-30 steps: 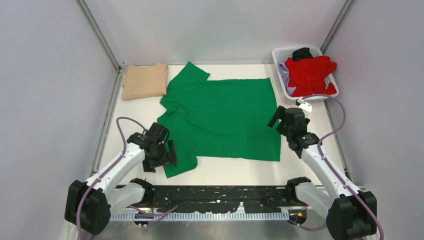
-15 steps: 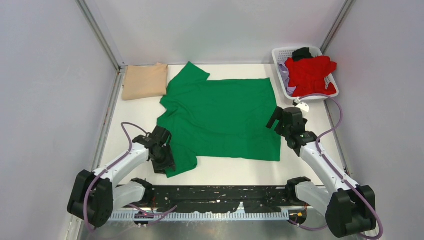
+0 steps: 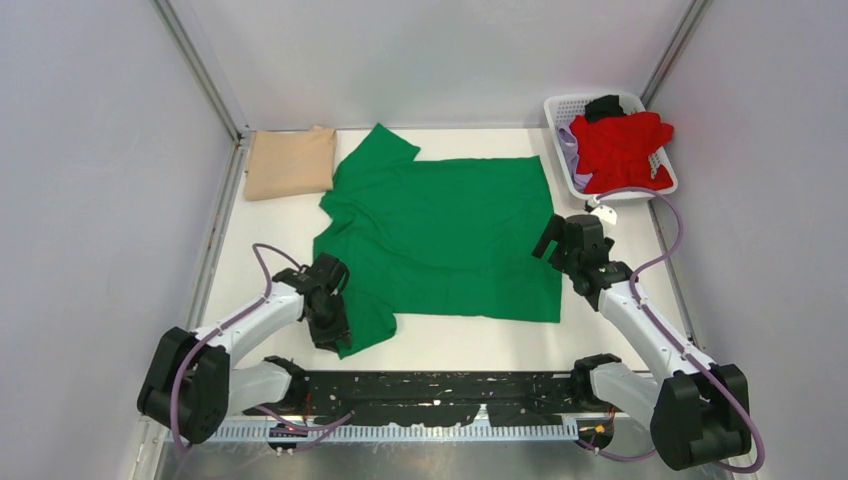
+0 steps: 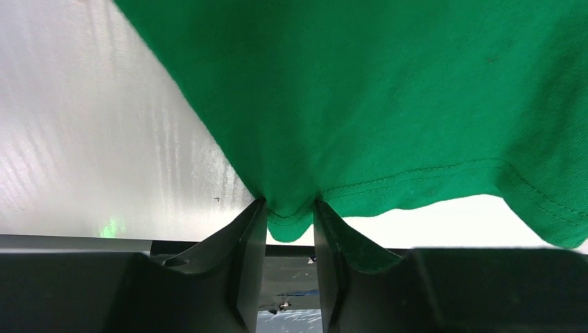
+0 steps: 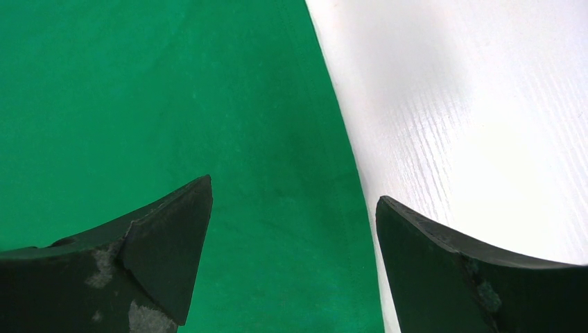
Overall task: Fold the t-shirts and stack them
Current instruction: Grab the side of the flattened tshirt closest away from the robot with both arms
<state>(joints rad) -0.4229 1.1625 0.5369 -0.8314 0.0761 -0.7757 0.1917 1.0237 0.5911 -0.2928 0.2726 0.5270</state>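
A bright green t-shirt (image 3: 440, 235) lies spread flat across the middle of the white table (image 3: 270, 230). My left gripper (image 3: 335, 335) is at its near left sleeve. In the left wrist view its jaws (image 4: 290, 208) pinch a bunched fold of the hem of the green t-shirt (image 4: 360, 90). My right gripper (image 3: 556, 238) hovers open over the shirt's right edge; the green cloth (image 5: 173, 90) and bare table (image 5: 485, 104) show between its wide fingers (image 5: 292, 189). A folded tan t-shirt (image 3: 290, 162) lies at the back left. A red t-shirt (image 3: 620, 150) is heaped in the basket.
A white lattice basket (image 3: 560, 108) stands at the back right corner, holding a lilac garment (image 3: 568, 150) and a black one (image 3: 603, 106) beside the red shirt. Grey walls close in the table on the left, right and back.
My left gripper dropped onto the near left sleeve and closed from wide open onto its hem. The right gripper barely moved and stayed open.
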